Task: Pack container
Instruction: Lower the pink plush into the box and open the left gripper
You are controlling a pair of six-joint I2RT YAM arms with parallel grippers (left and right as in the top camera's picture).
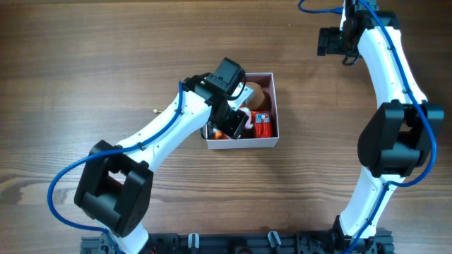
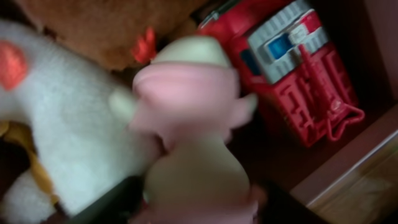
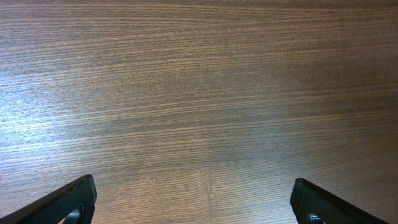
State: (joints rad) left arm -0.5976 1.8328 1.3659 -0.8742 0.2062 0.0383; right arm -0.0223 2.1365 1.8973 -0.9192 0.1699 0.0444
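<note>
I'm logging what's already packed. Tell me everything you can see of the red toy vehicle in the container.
The red toy vehicle looks like hard plastic: a red body with moulded ribs, a grey roof section carrying a blue-and-red light bar, and a thin red hooked arm. It lies inside the container, in the right part, close to the wall. A blurred pink toy overlaps its edge in the left wrist view; contact cannot be told.

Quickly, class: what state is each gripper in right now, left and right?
Left gripper: partly open and opening; a blurred pink toy fills its wrist view.
Right gripper: open, holding nothing.
</note>
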